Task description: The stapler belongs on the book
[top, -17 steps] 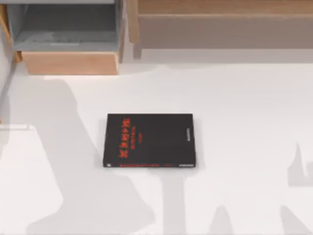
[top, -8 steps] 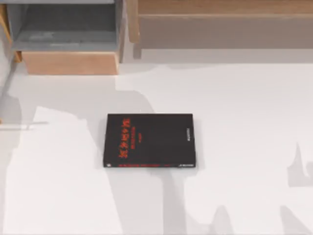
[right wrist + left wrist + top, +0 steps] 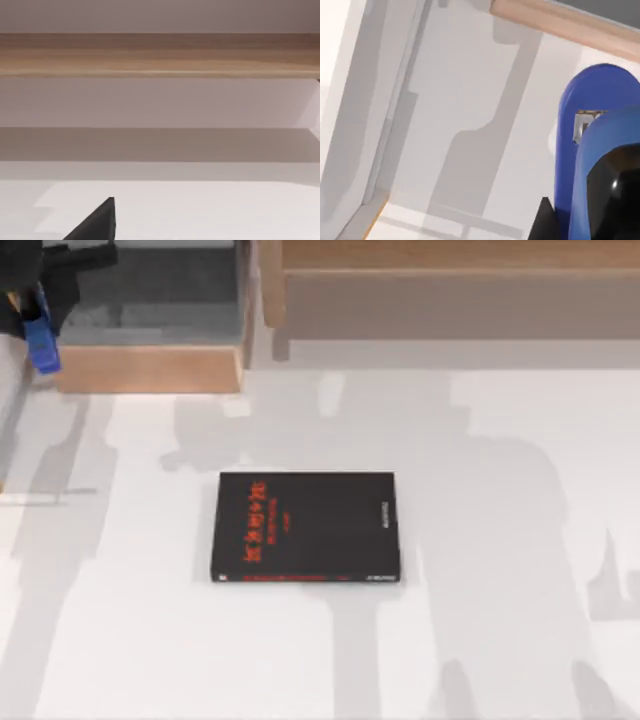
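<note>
So what's new: half a second ago the top view had just the book and shadows, and now our left gripper (image 3: 35, 315) has come into the far left corner with the stapler (image 3: 42, 343) hanging from it, over the front edge of the open drawer (image 3: 150, 368). The shadows on the table (image 3: 500, 490) have shifted a lot too. We'd read that as the pickup being done and the carry just starting.

The book (image 3: 305, 528) hasn't budged. It lies flat in the middle of the table, cover up, nothing on it, well apart from the stapler. So the whole trip across and the set-down are still to do.

The left wrist view gives us what the top view can't: the stapler (image 3: 592, 150) close up, blue body with a dark part low down, and dark gripper parts against it. We'd say the fingers are clamped on it, since it hangs in the air.

Right arm looks parked. Its wrist view catches a dark finger tip (image 3: 97, 222) against the table and a wooden ledge (image 3: 160, 55), and we can't tell if that hand is apart or together
</note>
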Robot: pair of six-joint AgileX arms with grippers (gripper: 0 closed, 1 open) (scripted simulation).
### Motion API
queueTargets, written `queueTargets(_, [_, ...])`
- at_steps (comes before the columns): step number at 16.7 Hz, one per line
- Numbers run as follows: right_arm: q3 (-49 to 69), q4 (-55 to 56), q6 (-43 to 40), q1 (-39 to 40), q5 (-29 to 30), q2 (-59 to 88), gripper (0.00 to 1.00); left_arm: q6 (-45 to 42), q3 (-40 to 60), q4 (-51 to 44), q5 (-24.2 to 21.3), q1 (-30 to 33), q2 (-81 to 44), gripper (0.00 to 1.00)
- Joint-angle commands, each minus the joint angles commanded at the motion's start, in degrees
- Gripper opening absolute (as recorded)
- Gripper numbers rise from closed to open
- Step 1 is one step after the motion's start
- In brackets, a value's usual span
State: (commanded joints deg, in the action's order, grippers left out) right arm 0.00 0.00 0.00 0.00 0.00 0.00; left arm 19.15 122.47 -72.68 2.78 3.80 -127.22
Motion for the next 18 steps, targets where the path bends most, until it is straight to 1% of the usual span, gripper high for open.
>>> queueTargets(6, [0.0,0.0,0.0,0.0,0.0,0.0,1.00,9.2,-10.0,2.9,1.6,18.9,1.4,0.00])
queueTargets(10, [0.0,0.0,0.0,0.0,0.0,0.0,1.00,14.5,-14.9,5.0,2.4,29.2,1.3,0.00])
queueTargets(12, [0.0,0.0,0.0,0.0,0.0,0.0,1.00,16.4,-16.5,5.9,2.7,32.8,1.2,0.00])
queueTargets(14, [0.0,0.0,0.0,0.0,0.0,0.0,1.00,17.6,-17.4,6.4,3.0,34.9,1.1,0.00])
queueTargets(18, [0.0,0.0,0.0,0.0,0.0,0.0,1.00,17.8,-17.5,6.5,3.0,35.3,1.1,0.00])
